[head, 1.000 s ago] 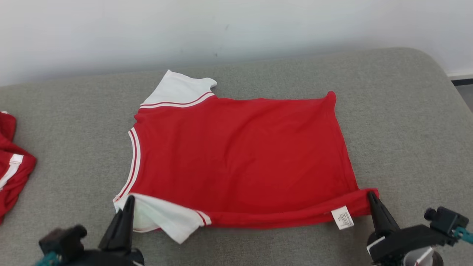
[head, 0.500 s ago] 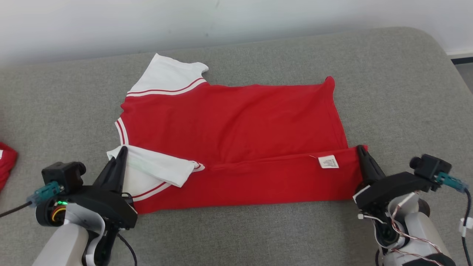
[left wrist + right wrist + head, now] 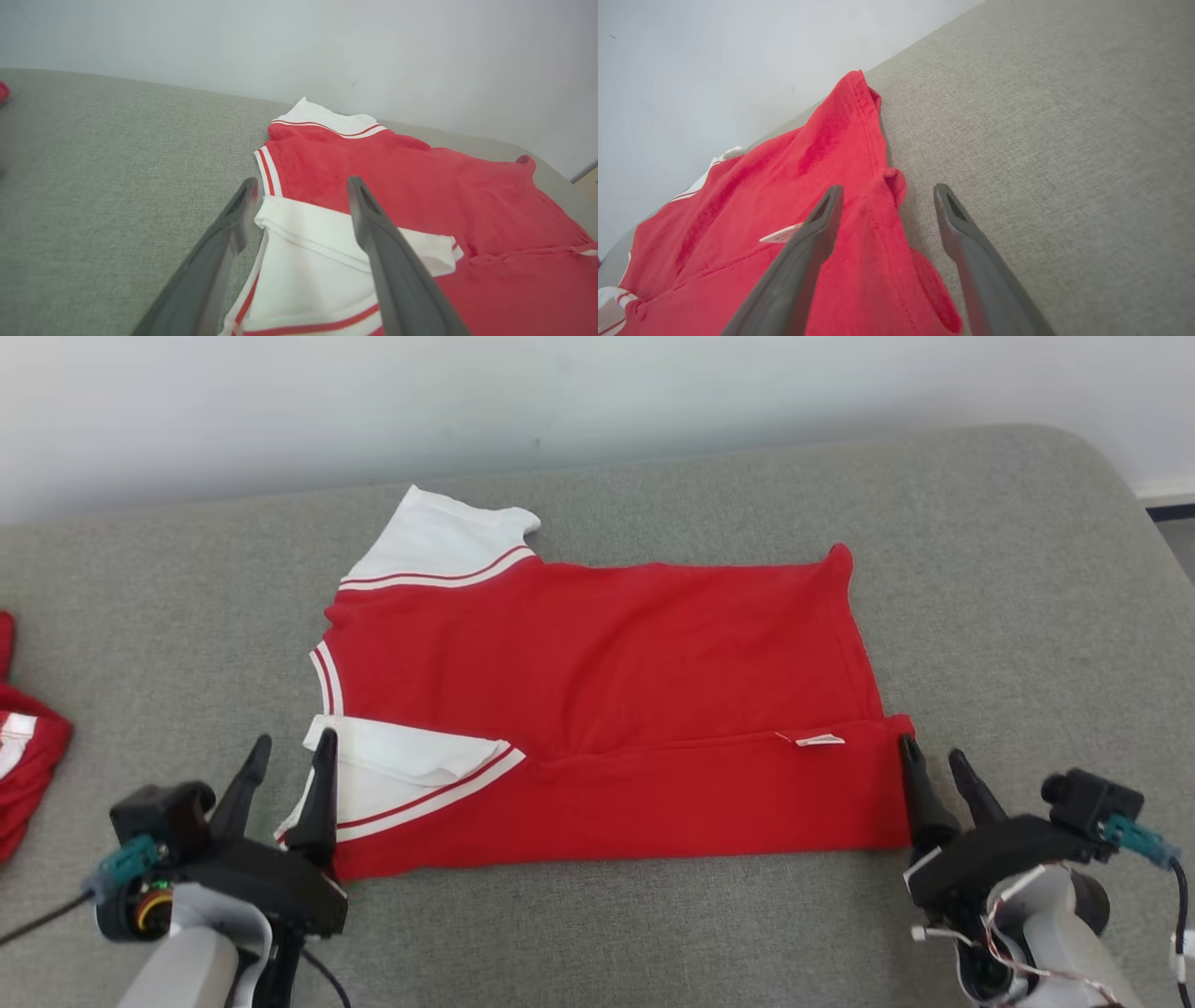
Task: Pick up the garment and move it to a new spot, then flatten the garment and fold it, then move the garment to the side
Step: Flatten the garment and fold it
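Observation:
A red shirt (image 3: 597,691) with white sleeves lies spread on the grey cushion, its near edge folded over onto the body. The folded band (image 3: 653,803) carries a small white label (image 3: 820,740). My left gripper (image 3: 291,754) stands open at the folded white sleeve (image 3: 401,775), one finger on either side of the sleeve's corner (image 3: 280,219). At the band's right corner (image 3: 896,182) my right gripper (image 3: 932,756) is open too, the fabric lying loose between its fingers. The far sleeve (image 3: 439,546) lies flat at the back left.
Another red and white garment (image 3: 23,756) lies bunched at the cushion's left edge. The grey cushion (image 3: 1027,616) rounds off at the back right, with a pale wall (image 3: 597,392) behind it. Bare cushion stretches right of the shirt (image 3: 1064,140).
Both grippers carried the shirt's near edge away from me and over onto the body, then opened and let it go. The head camera shifted between frames.

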{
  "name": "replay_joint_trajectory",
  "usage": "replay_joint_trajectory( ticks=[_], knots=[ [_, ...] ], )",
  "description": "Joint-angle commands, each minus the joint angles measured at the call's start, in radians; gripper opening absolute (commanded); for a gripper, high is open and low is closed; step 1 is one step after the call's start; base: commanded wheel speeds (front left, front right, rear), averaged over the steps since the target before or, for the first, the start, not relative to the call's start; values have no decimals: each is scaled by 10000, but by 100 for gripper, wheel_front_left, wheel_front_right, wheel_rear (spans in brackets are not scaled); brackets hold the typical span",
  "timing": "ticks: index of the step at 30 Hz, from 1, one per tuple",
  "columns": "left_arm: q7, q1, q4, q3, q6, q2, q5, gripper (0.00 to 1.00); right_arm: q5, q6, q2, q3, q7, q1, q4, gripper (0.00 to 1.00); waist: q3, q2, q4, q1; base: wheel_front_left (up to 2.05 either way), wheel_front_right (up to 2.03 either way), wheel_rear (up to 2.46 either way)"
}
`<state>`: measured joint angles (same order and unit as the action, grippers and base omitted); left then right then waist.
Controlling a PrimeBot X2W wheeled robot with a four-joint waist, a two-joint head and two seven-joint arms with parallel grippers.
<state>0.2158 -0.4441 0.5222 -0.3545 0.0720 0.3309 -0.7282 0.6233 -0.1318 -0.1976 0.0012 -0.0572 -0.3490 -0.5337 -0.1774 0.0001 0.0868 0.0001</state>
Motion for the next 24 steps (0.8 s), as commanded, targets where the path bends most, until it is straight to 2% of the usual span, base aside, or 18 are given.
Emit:
replay_joint_trajectory(
  ticks=[1,6,10,18,24],
  knots=[
    [105,276,6,25,47,-19,44,100,-26,23,-26,37,-108,214,42,100,212,-1,-105,-1,0,0,0],
    [325,1091,-267,100,-142,11,122,100,-352,23,-288,60,-365,998,317,100,425,-1,-206,-1,0,0,0],
    [290,1738,-421,58,-270,80,105,100,-391,23,-106,-82,-288,1421,483,100,414,-1,-243,-1,0,0,0],
    [29,1769,-166,-220,-357,151,298,100,-792,23,23,-65,-198,1344,431,100,272,-1,-212,-1,0,0,0],
    [-273,1536,476,-368,-285,-65,139,100,-1128,23,147,-81,-61,1089,1,100,165,-1,-128,-1,0,0,0]
  ],
)
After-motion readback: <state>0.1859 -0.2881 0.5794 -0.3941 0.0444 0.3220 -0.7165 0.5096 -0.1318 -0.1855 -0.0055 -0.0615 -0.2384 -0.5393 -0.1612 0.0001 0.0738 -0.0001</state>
